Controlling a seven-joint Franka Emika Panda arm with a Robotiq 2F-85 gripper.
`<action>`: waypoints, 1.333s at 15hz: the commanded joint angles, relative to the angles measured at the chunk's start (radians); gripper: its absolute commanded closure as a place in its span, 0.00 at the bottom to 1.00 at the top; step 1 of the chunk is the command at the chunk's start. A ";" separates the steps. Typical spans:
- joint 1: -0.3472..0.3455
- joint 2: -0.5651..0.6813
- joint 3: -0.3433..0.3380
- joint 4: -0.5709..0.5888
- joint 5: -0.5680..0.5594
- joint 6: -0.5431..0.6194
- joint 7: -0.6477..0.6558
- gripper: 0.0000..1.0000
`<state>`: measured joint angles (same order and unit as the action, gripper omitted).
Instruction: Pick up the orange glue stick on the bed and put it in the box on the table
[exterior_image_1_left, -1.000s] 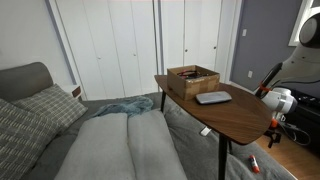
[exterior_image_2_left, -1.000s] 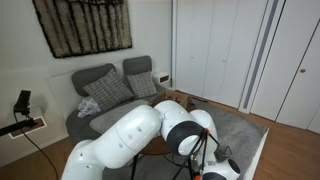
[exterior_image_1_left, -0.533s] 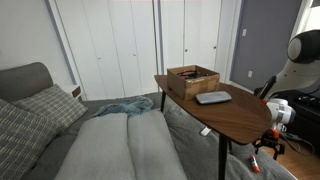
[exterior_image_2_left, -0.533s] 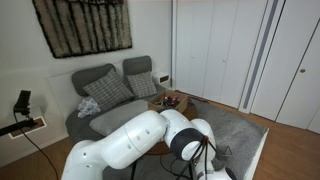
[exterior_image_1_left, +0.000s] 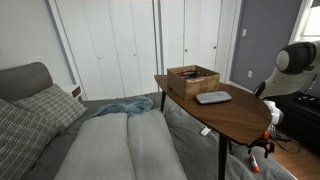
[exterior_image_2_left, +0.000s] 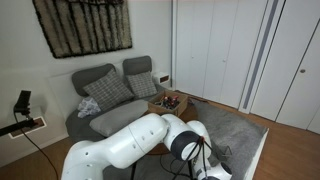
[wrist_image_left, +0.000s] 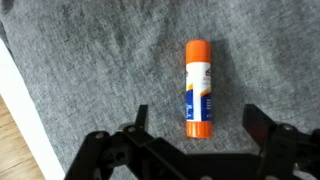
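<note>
Wrist view: end effector (wrist_image_left: 197, 118) body off-frame below

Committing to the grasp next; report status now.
Gripper open, empty. Orange glue stick flat on grey cover, lined up between the jaws, not gripped. Nothing around it in wrist view.

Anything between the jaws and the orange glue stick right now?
Nothing. In the wrist view the gripper is open, and only bare grey bedcover shows between each jaw and the glue stick.
</note>
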<state>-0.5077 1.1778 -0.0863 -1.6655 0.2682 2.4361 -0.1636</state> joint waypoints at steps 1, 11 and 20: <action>0.041 0.087 -0.031 0.110 -0.036 -0.040 0.056 0.06; 0.044 0.168 -0.052 0.203 -0.051 -0.032 0.071 0.79; -0.108 -0.095 -0.114 -0.053 0.023 0.208 0.065 0.92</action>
<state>-0.5449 1.2256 -0.2082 -1.5735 0.2564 2.5624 -0.0984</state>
